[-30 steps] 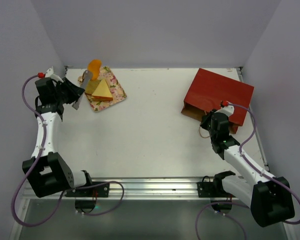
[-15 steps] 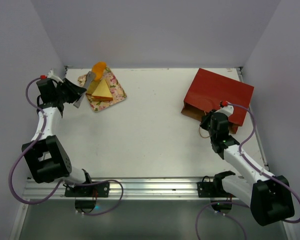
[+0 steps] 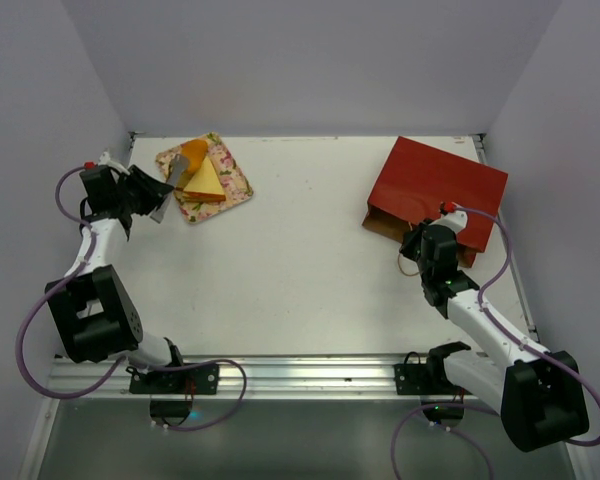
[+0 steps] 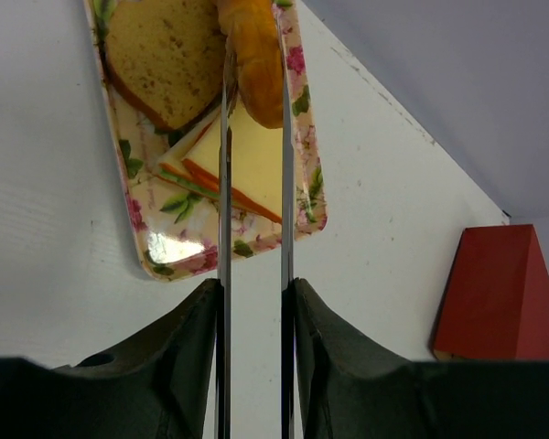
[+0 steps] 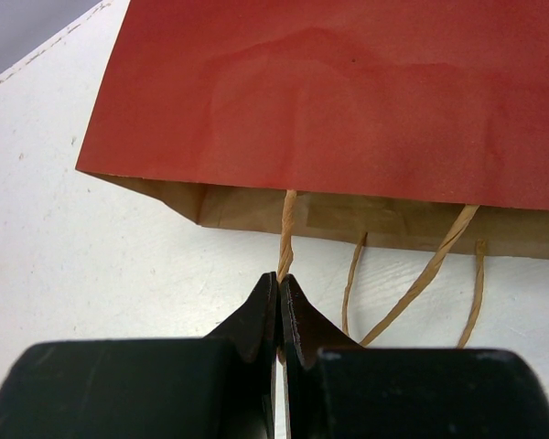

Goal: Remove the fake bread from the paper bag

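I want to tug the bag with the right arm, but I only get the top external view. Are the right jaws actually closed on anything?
Observer: Yes. The right wrist view shows the right gripper with its jaws shut on one cord handle of the dark-red paper bag.
Operator: Any bread showing at the bag's mouth?
Observer: None in that view, only the brown inner lip and a second handle loop lying on the table.
Operator: What is the left arm on?
Observer: In the left wrist view the left gripper holds metal tongs with their tips either side of the orange bun on the floral tray. Whether they grip it I cannot tell.
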